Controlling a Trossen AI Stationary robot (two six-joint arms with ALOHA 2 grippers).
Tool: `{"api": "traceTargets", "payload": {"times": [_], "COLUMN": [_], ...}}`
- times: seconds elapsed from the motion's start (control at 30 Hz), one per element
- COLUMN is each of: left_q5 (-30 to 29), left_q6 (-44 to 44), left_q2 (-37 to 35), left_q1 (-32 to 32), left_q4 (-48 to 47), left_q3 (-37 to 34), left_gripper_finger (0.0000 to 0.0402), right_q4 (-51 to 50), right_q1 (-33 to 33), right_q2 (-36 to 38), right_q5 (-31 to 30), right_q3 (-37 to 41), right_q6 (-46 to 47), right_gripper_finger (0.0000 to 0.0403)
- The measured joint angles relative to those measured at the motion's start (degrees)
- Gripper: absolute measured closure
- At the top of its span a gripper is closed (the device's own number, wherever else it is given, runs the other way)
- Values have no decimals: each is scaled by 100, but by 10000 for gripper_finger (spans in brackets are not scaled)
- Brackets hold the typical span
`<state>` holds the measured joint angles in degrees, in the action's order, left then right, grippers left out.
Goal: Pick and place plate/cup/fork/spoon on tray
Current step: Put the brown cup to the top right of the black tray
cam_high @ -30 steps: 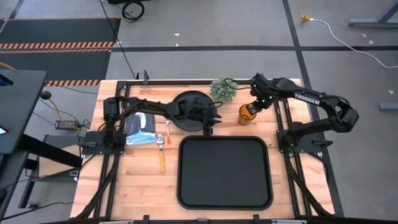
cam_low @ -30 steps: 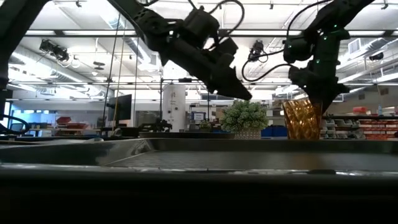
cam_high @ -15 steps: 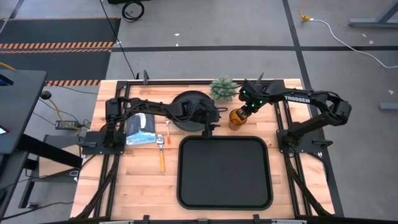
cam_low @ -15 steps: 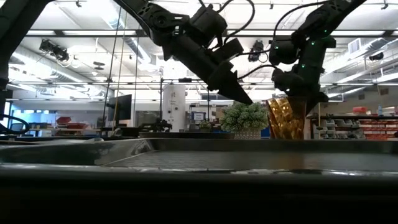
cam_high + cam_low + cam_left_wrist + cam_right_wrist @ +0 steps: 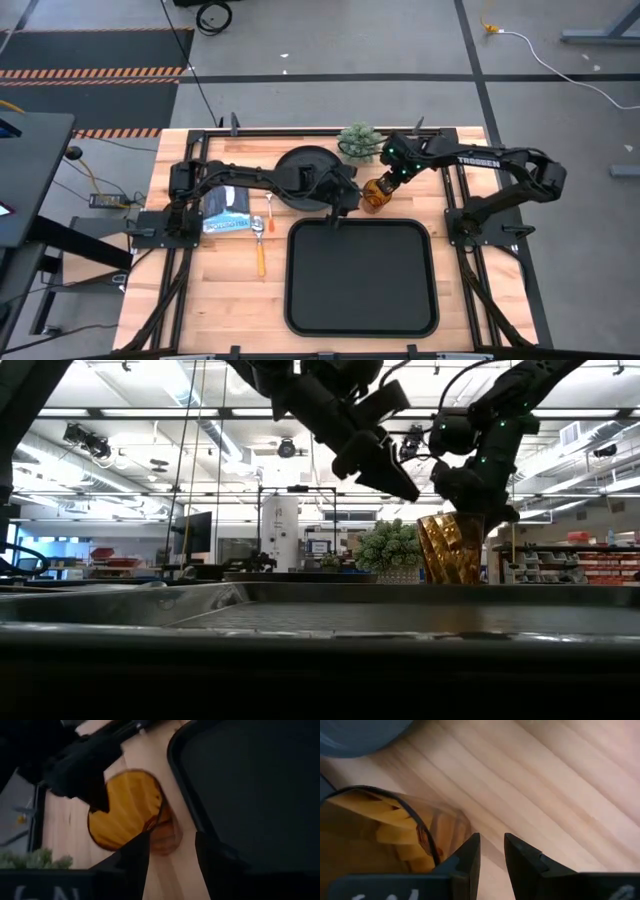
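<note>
High view is showing the right gripper [image 5: 383, 188] clamping the rim of the cup [image 5: 373, 196] and holding it tilted just beyond the far edge of the tray [image 5: 362, 278]; low view is showing the cup [image 5: 450, 547] at or barely above the wood, though how high, if at all, is hard to judge; the left gripper [image 5: 338, 204] is hovering just left of the cup, near the tray's far rim, its fingers [image 5: 134, 855] parted around nothing; the plate [image 5: 303, 176] is lying on the table to the left of the potted plant [image 5: 358, 141]; the spoon [image 5: 269, 208] and fork [image 5: 260, 245] are lying on the wood to the left of the tray.
</note>
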<state>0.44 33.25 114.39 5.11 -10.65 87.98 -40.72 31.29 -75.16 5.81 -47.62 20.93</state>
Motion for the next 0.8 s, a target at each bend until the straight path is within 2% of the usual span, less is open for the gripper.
{"api": "traceTargets", "payload": {"times": [0.23,0.53,0.8], "left_q5": [1,215,202], "left_q6": [197,479,755], "left_q2": [40,1061,1270], "left_q1": [-27,21,49], "left_q4": [-260,-1671,-1838], "left_q3": [600,1987,2276], "left_gripper_finger": [235,235,235], "right_q4": [-516,-1054,-971], "right_q1": [107,9,-48], "right_q2": [683,1211,1338], "right_q5": [-16,-473,-492], "right_q3": [0,0,0], "right_q6": [-5,205,211], "right_gripper_finger": [309,309,309]}}
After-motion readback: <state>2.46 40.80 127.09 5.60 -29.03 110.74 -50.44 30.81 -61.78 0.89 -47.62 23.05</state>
